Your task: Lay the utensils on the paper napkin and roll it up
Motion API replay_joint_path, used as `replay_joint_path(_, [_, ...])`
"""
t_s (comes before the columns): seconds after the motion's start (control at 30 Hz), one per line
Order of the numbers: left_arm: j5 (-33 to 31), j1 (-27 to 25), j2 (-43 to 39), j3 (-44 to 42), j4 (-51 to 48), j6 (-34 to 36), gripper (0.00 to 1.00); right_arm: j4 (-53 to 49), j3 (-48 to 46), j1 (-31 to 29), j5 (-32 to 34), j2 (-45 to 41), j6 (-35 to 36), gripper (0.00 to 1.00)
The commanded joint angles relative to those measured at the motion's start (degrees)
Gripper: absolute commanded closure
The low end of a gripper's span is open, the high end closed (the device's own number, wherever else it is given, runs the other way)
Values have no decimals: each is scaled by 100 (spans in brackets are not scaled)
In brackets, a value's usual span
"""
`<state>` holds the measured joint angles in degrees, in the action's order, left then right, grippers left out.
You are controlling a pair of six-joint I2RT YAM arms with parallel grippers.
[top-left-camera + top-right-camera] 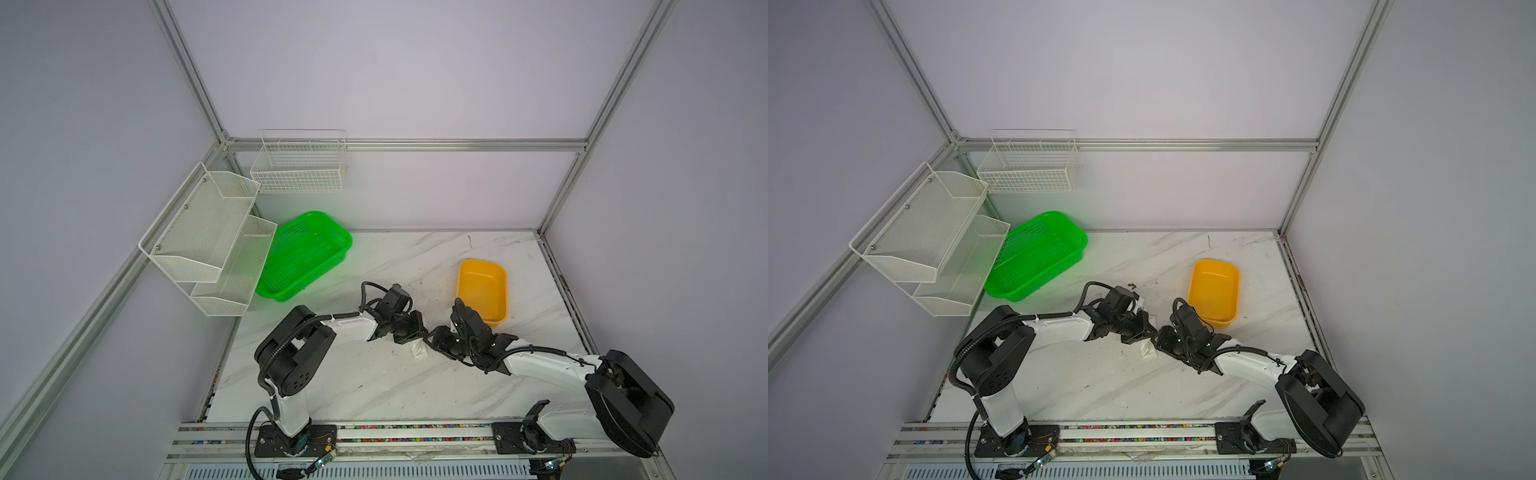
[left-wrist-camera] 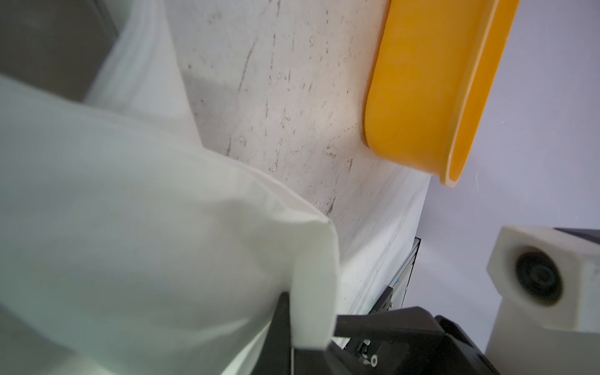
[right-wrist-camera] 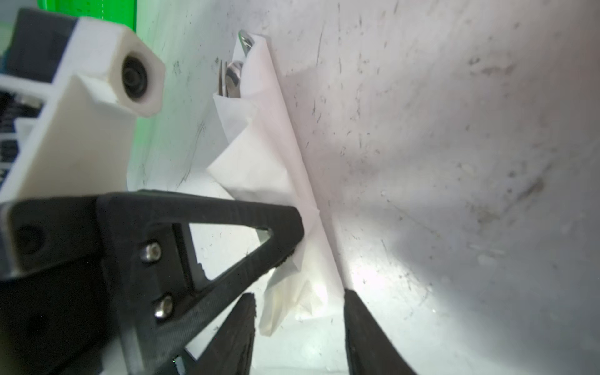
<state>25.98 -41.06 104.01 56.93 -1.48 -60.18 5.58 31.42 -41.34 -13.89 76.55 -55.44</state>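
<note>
The white marbled worktop (image 1: 374, 386) takes up only a smaller part of both top views, and little lies on it. Wire racks (image 1: 208, 232) hang on the left wall. A green basket (image 1: 305, 255) sits below them at the far left corner. A yellow tub (image 1: 482, 286) sits far right and looks empty. Both arms reach in and meet near the middle, just in front of the tub.

The paper napkin (image 3: 276, 156) lies on the worktop between them, wound into a loose, creased white tube. In both top views the wrists hide most of it; only one end peeks out.

The left gripper (image 3: 292, 256) is clenched on the napkin partway along the roll, pinching a fold of paper. The right gripper (image 3: 298, 324) is released, its jaws apart and straddling the end opposite the utensils (image 3: 233, 78), not visibly pressing it.

Shiny utensil tips, a spoon bowl and fork tines, poke out of the tube's other end.

Handling, my guess: the paper is thin and soft, tears easily and wants to spring open. The metal inside is stiff, slick and heavier, and likely to slide out of an open end if tilted. The best hold is across the roll's middle, over the metal, with light pressure, kept level.
</note>
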Motion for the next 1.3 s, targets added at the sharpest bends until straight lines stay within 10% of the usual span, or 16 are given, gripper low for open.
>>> replay_joint_path(0.0, [127,-32,40,553,99,174,94,319,-56,39,-252,-63,171,46])
replay_joint_path(0.5, [205,-56,146,629,95,174,94,536,182,39,-273,897,627,38])
replay_joint_path(1.27, [373,-122,337,800,96,174,94,1176,-415,39,-325,1182,133,72])
